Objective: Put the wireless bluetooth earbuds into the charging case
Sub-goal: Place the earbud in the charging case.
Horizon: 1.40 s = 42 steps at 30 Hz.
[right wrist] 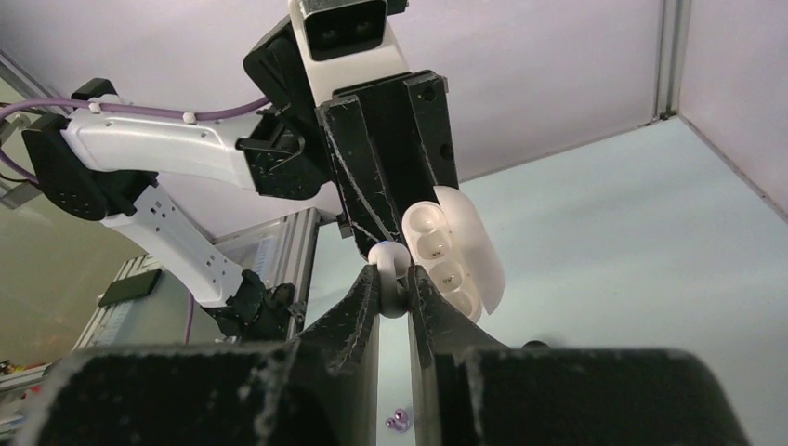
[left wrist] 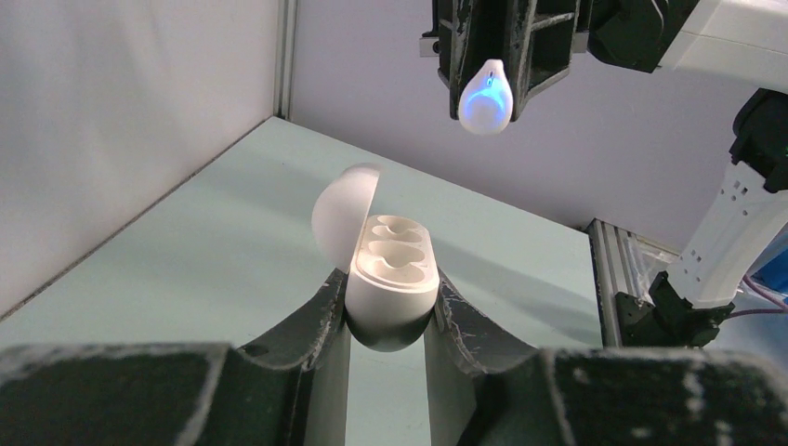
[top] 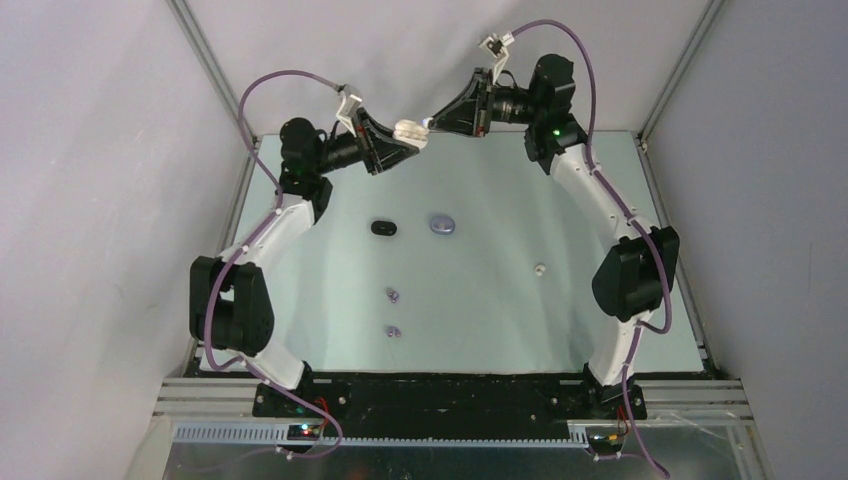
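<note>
– Jaws: what are they doing?
– L gripper (left wrist: 388,302) is clamping the white charging case (left wrist: 394,265), lid hanging open, both wells showing. R gripper (right wrist: 395,279) is pinching a white earbud (left wrist: 485,98) that's glowing blue, near the case but apart from it.
– Anything hiding?
– Case bottom is sinking betw the fingers, out of sight. In top view the grippers are crowding together, so the bud is barely showing.
– Around?
– Lying on the table (top: 500,320): black case (top: 383,228), lavender case (top: 442,224), small white bud (top: 540,269) & two lavender buds (top: 392,295), all well apart from both grippers
</note>
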Tool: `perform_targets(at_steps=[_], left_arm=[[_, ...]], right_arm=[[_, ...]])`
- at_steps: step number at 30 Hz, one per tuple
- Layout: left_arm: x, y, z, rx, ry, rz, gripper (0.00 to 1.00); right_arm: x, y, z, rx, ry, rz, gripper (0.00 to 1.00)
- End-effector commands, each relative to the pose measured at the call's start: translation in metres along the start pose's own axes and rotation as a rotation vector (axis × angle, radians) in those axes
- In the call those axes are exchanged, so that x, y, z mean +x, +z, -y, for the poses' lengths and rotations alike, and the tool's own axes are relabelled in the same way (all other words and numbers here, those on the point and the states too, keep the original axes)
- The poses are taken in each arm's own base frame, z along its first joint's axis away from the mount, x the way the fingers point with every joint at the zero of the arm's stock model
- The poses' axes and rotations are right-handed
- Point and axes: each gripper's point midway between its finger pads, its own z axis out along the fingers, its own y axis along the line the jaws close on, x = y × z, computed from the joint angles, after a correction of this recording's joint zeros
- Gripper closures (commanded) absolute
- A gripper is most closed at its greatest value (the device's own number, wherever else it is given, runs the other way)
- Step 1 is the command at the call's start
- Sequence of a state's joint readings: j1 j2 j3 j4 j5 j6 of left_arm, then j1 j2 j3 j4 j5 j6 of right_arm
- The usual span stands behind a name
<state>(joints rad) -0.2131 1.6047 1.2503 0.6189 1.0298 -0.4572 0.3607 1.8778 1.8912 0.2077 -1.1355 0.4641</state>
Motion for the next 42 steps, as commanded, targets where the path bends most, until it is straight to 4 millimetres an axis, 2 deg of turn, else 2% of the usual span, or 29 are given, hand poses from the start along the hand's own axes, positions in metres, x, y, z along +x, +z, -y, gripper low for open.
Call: perform_targets(at_steps=[1,11,16,24,35,42], left_arm=[[-0.018,0.000,0.019,0.043,0.051,0.031,1.00],[-0.027,-0.002,0.037,0.077,0.060,0.039,1.00],[-0.030,-0.002,0.041,0.078,0.057,0.047,1.00],[-0.038,-0.003,0.045,0.074,0.052,0.063,1.00],[-0.037,-0.004,0.044,0.066,0.045,0.065,1.00],[-0.038,-0.003,0.044,0.064,0.048,0.068,1.00]], right_arm=[[-0.011,0.004,-0.004,-0.029,-0.053,0.018,0.93],[-0.004,0.015,-0.006,-0.005,-0.086,0.021,0.93],[-0.002,0.022,-0.014,-0.020,-0.103,0.022,0.93],[-0.001,0.020,-0.014,0.007,-0.126,0.029,0.94],[-0.005,0.010,-0.016,0.028,-0.136,0.035,0.95],[0.006,0.007,-0.017,0.028,-0.131,0.006,0.95]])
